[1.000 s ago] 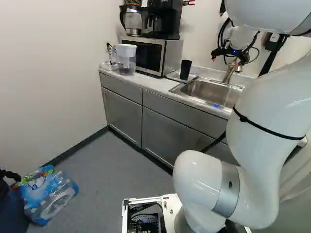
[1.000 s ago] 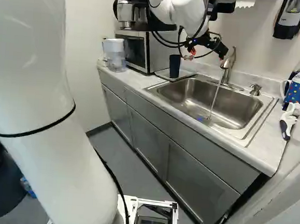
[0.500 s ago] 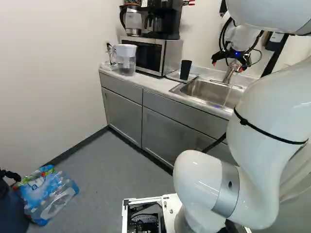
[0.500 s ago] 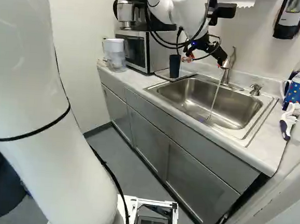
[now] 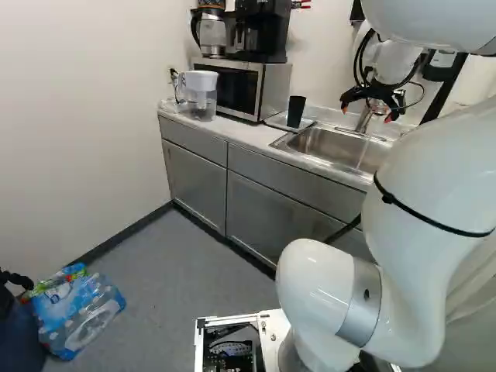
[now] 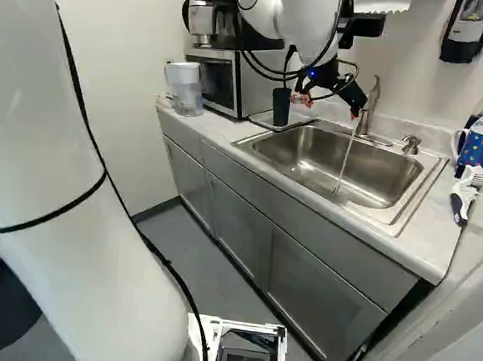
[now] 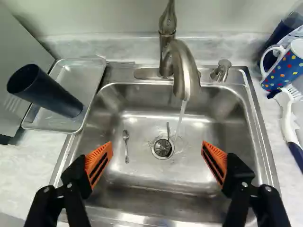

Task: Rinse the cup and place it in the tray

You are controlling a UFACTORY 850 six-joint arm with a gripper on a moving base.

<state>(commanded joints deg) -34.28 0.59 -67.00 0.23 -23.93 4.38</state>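
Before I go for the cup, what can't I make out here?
- Inside of the cup: too dark, wrist view.
- Part of the sink: behind the arm, left base view.
- Utensil at the drain: too small to name, wrist view.
- Brush: handle cut off by the edge, wrist view.

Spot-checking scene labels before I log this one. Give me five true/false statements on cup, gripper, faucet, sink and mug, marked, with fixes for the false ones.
1. The dark cup stands on the tray. True.
2. The gripper is closed around the cup. False: it is open over the sink, holding nothing.
3. Water runs from the faucet into the sink. True.
4. Nothing lies in the sink. False: a small spoon lies in it.
5. The polka-dot mug stands next to a brush. True.
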